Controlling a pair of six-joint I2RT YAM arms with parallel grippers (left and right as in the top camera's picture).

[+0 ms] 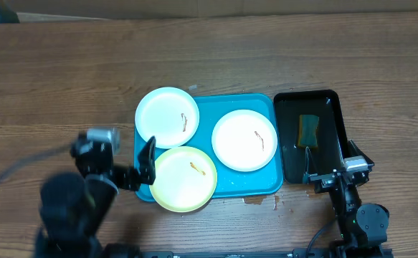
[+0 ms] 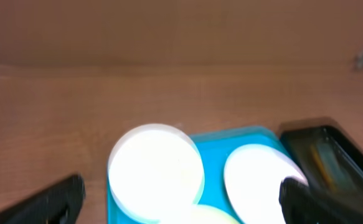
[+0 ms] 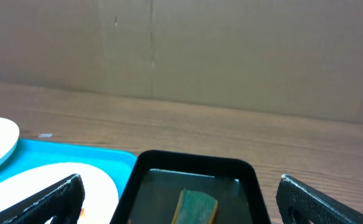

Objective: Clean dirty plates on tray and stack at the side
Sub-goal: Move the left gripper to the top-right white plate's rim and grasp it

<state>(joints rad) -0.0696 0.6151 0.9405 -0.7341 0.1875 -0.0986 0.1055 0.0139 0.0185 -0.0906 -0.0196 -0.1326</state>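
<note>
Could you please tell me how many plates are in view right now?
3. One white plate overhangs the blue tray's far-left corner, another white plate lies on its right side, and a pale yellow plate overhangs its near-left edge. None appear stacked or hidden.

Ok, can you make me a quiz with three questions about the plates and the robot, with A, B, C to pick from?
1. Where is the sponge? A) in the black tray B) on the bare table C) on a plate
2. How many plates are white? A) one B) two C) three
3. The right hand is: A) open and empty B) shut on the sponge C) shut on a plate

Answers:
1 A: the sponge lies inside the black tray.
2 B: two white plates sit by one yellow plate.
3 A: its fingers stand wide apart, gripping nothing.
</note>
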